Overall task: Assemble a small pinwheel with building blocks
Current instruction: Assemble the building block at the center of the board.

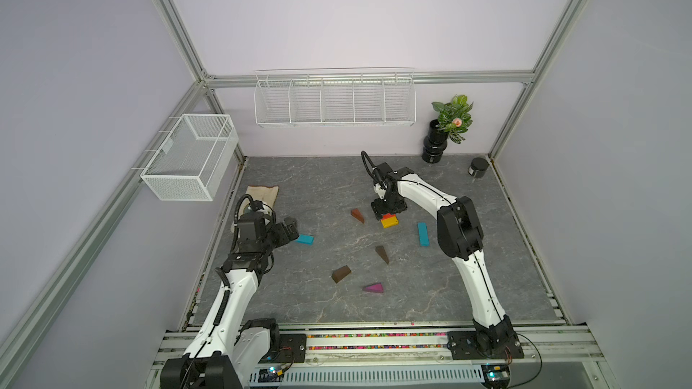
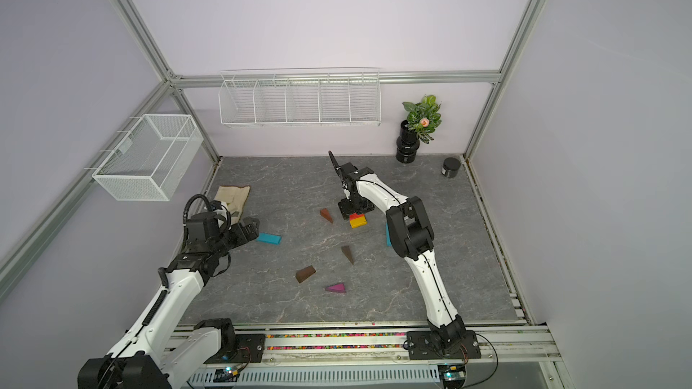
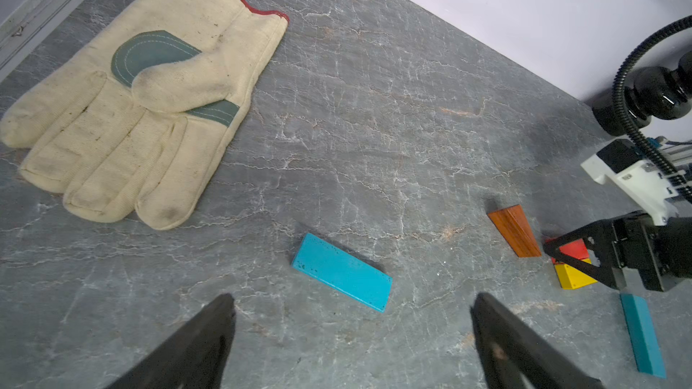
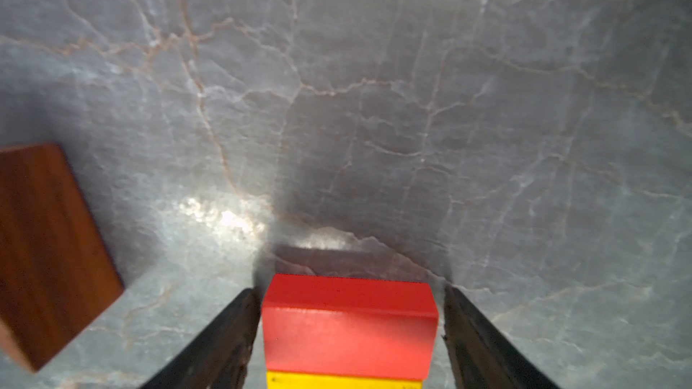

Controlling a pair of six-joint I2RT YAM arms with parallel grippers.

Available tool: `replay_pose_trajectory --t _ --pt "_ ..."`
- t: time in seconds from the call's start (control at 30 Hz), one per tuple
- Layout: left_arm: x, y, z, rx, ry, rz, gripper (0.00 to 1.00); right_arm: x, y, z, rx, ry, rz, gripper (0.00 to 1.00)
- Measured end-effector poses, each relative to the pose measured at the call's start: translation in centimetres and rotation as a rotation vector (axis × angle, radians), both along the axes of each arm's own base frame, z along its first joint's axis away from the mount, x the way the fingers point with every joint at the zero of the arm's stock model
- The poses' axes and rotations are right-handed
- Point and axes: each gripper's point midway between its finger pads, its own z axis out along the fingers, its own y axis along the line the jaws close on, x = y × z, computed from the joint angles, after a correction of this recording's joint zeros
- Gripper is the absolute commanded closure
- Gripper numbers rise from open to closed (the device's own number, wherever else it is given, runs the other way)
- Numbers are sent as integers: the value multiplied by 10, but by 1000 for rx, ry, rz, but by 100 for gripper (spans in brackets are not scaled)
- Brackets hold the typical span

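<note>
Right gripper [image 4: 350,291] straddles red brick [image 4: 348,331], jaws seemingly just clear. Red abuts yellow brick [image 1: 390,222] at its 12 o'clock, mid-table. A skewed lift could snag and part them. Left gripper [image 3: 354,298] gapes wide.

Robot lab cell: aluminium frame [image 1: 468,77], plain walls [image 1: 355,13], wire baskets [image 1: 333,106], two rail-mounted arms [image 1: 483,286].
</note>
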Motion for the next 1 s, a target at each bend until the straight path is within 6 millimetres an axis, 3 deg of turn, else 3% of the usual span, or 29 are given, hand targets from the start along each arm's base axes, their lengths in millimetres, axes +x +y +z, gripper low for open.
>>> replay_pose_trajectory --t 0.23,0.37,0.53,0.7,0.83,1.0 --pt "-1 -6 -5 -9 24 -26 3 -2 -2 3 -3 6 1 14" --pt "-1 -25 3 13 49 -92 6 0 -5 24 12 -20 0 13" --pt "-6 -79 34 80 13 -248 6 -1 -17 94 86 -137 -17 12" --pt "-30 -142 28 201 40 -460 8 -29 -43 149 169 -232 -46 12" --pt "-40 -187 11 392 96 -669 13 -62 -83 156 203 -250 -120 11" --pt "-29 -232 0 608 108 -897 22 -103 -126 139 200 -221 -209 11"
